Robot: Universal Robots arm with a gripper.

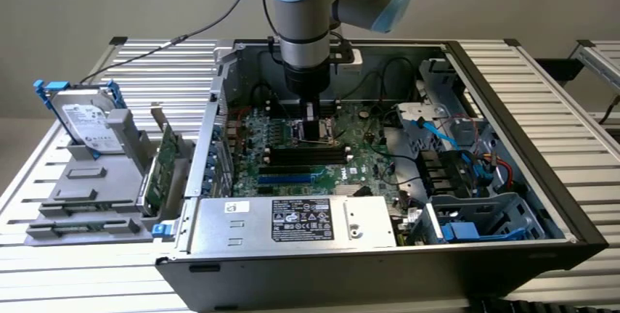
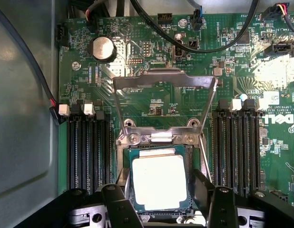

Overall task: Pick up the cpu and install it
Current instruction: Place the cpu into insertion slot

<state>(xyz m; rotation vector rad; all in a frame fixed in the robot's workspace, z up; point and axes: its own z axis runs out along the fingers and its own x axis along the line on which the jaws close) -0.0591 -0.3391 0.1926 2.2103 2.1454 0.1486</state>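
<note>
The fingers (image 2: 119, 209) of the end effector (image 2: 162, 209) are closest. They stand apart, one on each side of the cpu (image 2: 159, 183). The cpu lies flat in its socket (image 2: 137, 138) on the green board (image 2: 151, 57), right under the end effector. It is nearly square, with no long side. I cannot tell if the fingers touch it.

In the exterior view, the arm (image 1: 305, 22) points straight down into the computer case (image 1: 290, 284). The end effector (image 1: 312, 118) is low over the green board, toward 11 o'clock from the case's middle.
</note>
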